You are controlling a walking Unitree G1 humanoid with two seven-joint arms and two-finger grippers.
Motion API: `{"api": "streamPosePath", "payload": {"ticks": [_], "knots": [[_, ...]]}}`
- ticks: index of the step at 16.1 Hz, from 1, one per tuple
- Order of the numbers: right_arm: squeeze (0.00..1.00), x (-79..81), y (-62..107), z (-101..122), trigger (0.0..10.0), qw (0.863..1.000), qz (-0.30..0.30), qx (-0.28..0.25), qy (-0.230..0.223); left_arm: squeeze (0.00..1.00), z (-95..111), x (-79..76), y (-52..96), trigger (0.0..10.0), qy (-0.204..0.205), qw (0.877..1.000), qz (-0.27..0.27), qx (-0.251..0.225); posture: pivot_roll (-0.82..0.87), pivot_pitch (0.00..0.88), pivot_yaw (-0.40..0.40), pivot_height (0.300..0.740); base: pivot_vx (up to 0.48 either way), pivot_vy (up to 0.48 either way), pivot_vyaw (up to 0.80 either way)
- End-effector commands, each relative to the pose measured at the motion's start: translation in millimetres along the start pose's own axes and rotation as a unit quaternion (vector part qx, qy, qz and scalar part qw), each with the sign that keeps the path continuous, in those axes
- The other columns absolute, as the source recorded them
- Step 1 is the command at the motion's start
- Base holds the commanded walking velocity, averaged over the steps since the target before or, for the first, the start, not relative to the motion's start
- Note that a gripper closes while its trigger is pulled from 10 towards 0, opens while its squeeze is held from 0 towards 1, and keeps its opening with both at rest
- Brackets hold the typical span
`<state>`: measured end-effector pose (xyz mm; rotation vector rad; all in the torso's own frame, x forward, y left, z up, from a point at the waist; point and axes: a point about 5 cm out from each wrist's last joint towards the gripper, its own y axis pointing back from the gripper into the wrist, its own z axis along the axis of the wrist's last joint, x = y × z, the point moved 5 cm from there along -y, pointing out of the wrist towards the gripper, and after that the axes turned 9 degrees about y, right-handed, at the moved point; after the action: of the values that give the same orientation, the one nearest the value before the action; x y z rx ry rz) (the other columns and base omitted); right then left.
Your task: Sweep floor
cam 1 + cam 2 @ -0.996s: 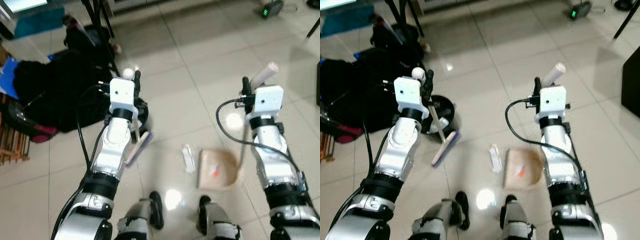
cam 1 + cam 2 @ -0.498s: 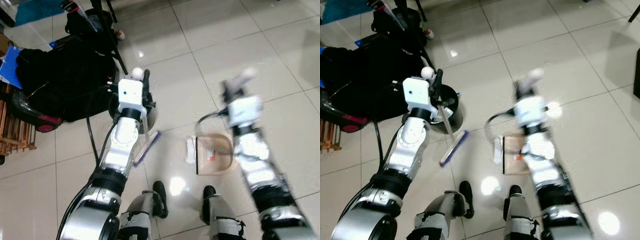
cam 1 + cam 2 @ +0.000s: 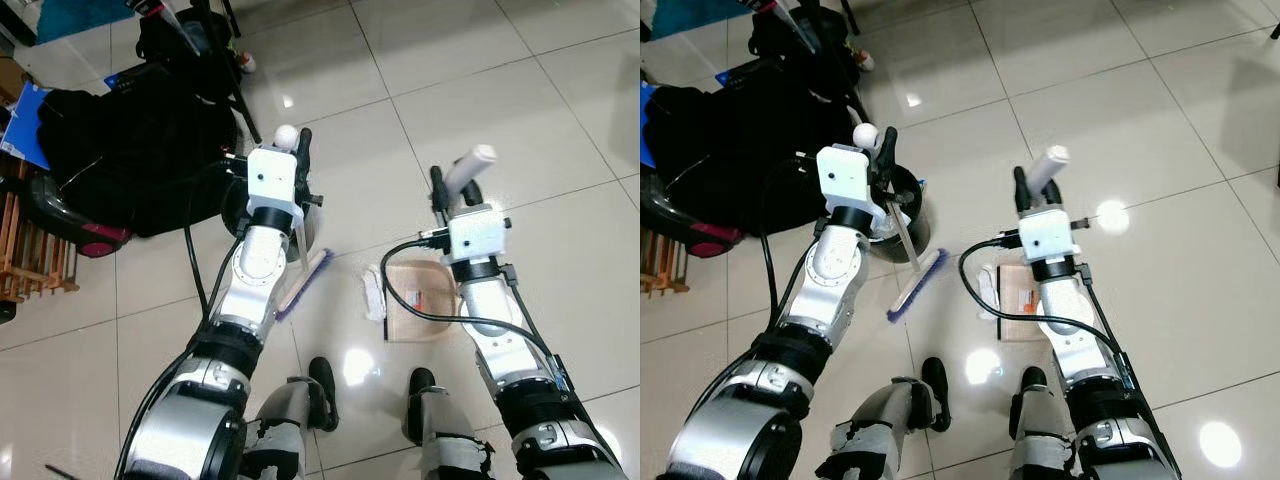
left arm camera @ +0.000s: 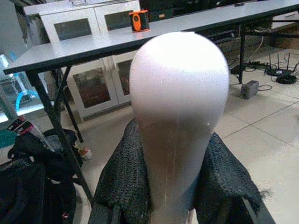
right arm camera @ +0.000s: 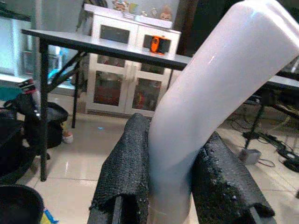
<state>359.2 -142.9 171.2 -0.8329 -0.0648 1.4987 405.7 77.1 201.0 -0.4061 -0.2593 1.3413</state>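
Left gripper (image 3: 883,150) pinches the broom handle (image 4: 180,112); below it the broom head (image 3: 915,287) rests on the tiles, long axis slanting toward the dustpan (image 3: 420,300). Right gripper (image 3: 1025,190) clamps the dustpan handle (image 5: 210,98). White litter (image 3: 373,292) lies between, touching the pan's near edge.

To my left the floor (image 3: 520,130) is crowded: a black bag (image 3: 130,150) lies spread there, with dark stand legs (image 3: 235,85) rising beside it and a black bin (image 3: 902,205) just behind my broom head (image 3: 915,285). A wooden rack (image 3: 35,270) blocks the far left edge. Ahead and to my right the tiles lie open, so I have passing room there.
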Motion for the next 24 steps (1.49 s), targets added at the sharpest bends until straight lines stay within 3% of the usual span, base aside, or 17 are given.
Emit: {"api": "streamPosePath", "payload": {"ticks": [1, 6, 9, 11, 14, 19, 21, 23, 24], "knots": [[0.0, 3.9, 6.2, 2, 10.0, 1.0, -0.002, -0.003, -0.008, 0.0, -7, 8.1, 4.1, 10.0, -0.001, 1.0, 0.014, 0.009, 0.08, 0.395, 0.174, 0.74, 0.0, 0.0, 0.0], [0.0, 26.2, 14.7, 1, 10.0, 0.999, 0.001, 0.021, -0.027, 0.0, -8, -2.1, -7.4, 10.0, 0.038, 0.998, 0.047, 0.015, 0.06, 0.385, 0.172, 0.74, 0.0, 0.0, 0.0], [0.0, 33.8, 16.7, 0, 10.0, 0.999, 0.005, 0.033, -0.032, 0.0, 2, -25.2, -17.6, 10.0, 0.085, 0.996, 0.028, 0.001, 0.06, 0.378, 0.169, 0.74, 0.0, 0.0, 0.0], [0.0, 35.7, 16.9, -2, 10.0, 0.999, 0.006, 0.04, -0.033, 0.0, 11, -42.4, -23.3, 10.0, 0.145, 0.989, 0.009, -0.009, 0.06, 0.374, 0.167, 0.74, 0.0, 0.0, 0.0], [0.0, 33.3, 15.4, -7, 10.0, 0.998, 0.003, 0.051, -0.031, 0.0, 22, -64.6, -20.0, 10.0, 0.222, 0.974, -0.04, -0.015, 0.06, 0.36, 0.163, 0.74, 0.0, 0.0, 0.0], [0.0, 29.3, 8.9, -12, 10.0, 0.998, 0.001, 0.058, -0.029, 0.0, 54, -65.3, -15.0, 10.0, 0.3, 0.95, -0.079, -0.03, 0.06, 0.339, 0.143, 0.74, 0.0, 0.0, 0.0], [0.0, 30.2, 6.7, -13, 10.0, 0.998, 0.005, 0.06, -0.029, 0.0, 66, -64.3, -13.2, 10.0, 0.3, 0.948, -0.1, -0.035, 0.06, 0.333, 0.133, 0.74, 0.0, 0.0, 0.0], [0.0, 30.6, 4.6, -12, 10.0, 0.998, 0.008, 0.058, -0.03, 0.0, 78, -55.8, -13.0, 10.0, 0.277, 0.953, -0.116, -0.045, 0.06, 0.319, 0.129, 0.74, 0.0, 0.0, 0.0], [0.0, 28.8, 3.4, -12, 10.0, 0.998, 0.008, 0.056, -0.031, 0.0, 86, -47.0, -14.1, 10.0, 0.247, 0.959, -0.131, -0.051, 0.06, 0.312, 0.13, 0.74, 0.0, 0.0, 0.0]]}}
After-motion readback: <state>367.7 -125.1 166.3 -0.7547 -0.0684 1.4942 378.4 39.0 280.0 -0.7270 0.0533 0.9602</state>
